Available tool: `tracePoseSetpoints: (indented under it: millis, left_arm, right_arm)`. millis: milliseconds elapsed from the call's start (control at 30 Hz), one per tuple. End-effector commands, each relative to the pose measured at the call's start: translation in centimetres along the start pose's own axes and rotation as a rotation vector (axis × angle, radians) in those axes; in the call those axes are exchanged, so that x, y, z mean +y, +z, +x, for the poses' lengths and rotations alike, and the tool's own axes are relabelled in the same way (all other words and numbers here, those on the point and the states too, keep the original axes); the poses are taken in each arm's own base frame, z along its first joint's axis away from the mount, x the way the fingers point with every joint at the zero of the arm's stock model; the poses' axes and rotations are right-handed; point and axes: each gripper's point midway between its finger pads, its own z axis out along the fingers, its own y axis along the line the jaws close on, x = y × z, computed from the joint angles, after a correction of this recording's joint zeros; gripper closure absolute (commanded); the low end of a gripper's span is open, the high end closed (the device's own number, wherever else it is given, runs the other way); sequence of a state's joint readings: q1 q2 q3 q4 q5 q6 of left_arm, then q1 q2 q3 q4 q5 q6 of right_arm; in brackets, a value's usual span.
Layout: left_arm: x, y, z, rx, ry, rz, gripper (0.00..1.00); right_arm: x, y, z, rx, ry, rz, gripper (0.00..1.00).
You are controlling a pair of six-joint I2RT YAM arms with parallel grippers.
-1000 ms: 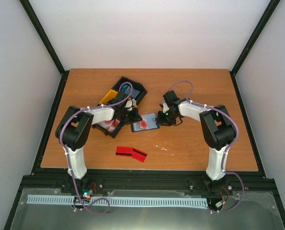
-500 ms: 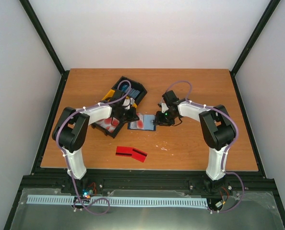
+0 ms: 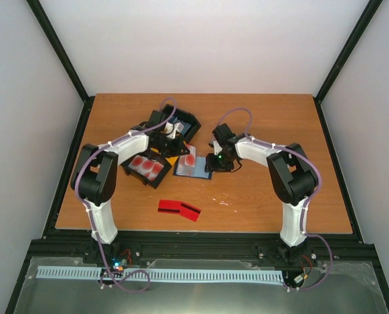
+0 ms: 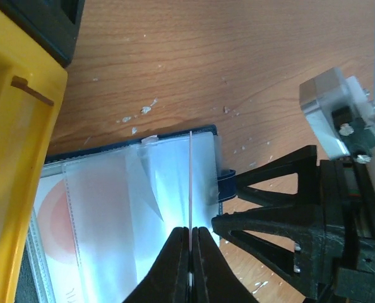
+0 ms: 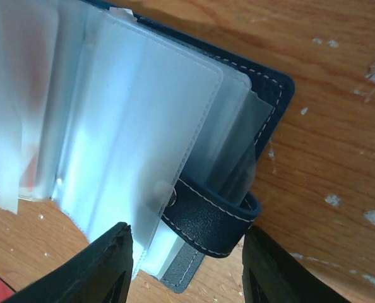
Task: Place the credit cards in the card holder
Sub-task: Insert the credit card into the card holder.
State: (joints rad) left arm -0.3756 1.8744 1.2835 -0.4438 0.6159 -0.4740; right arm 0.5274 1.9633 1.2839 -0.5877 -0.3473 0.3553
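Orange-brown wooden tabletop [image 3: 266, 131] carries the open navy folding card holder [image 3: 193, 169] with clear plastic sleeves. Over it, the left gripper [image 4: 191, 232] is pressed together, pinching a thin pale sheet [image 4: 191, 177] seen edge-on. The right gripper [image 5: 189, 235] stands spread astride its dark snap tab [image 5: 206, 221]. 2 flat red plastic credit cards lie well apart from the holder, toward the arm bases.

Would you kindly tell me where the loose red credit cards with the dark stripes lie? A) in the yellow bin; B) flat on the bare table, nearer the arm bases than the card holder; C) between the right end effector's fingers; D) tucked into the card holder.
B: the credit cards lie flat on the table, apart from the card holder and nearer the bases.
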Motion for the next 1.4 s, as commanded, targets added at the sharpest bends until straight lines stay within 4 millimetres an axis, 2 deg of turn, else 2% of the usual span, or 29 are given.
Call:
tracePoseSetpoints:
  millis: [0, 200, 433, 667, 967, 1067, 1233, 1367]
  left_arm:
    - [1.2, 0.9, 0.6, 0.061, 0.032, -0.021, 0.99]
    - [2.7, 2.3, 1.0, 0.089, 0.041, -0.050, 0.99]
    - [3.3, 3.0, 0.6, 0.091, 0.062, -0.063, 0.99]
    - [3.2, 3.4, 2.4, 0.116, -0.004, -0.019, 0.99]
    - [4.3, 4.4, 3.9, 0.166, -0.116, -0.044, 0.99]
    - [4.8, 4.0, 3.8, 0.150, -0.167, -0.089, 0.99]
    - [3.4, 2.2, 2.8, 0.086, -0.172, -0.091, 0.99]
    - [3.1, 1.4, 3.2, 0.067, -0.189, -0.105, 0.99]
  right_arm:
    - [-2.6, 2.3, 2.5, 0.100, 0.020, 0.145, 0.52]
    - [-3.3, 3.0, 3.1, 0.127, 0.030, 0.176, 0.56]
    - [-3.7, 3.7, 3.5, 0.151, 0.028, 0.199, 0.60]
    - [-3.4, 4.0, 3.4, 0.158, 0.034, 0.195, 0.60]
    - [-3.4, 4.6, 3.9, 0.184, 0.055, 0.188, 0.65]
    - [-3.5, 4.9, 4.2, 0.193, 0.061, 0.189, 0.68]
    - [-3.7, 5.2, 4.5, 0.202, 0.059, 0.196, 0.68]
    - [-3.7, 5.2, 4.5, 0.204, 0.056, 0.201, 0.68]
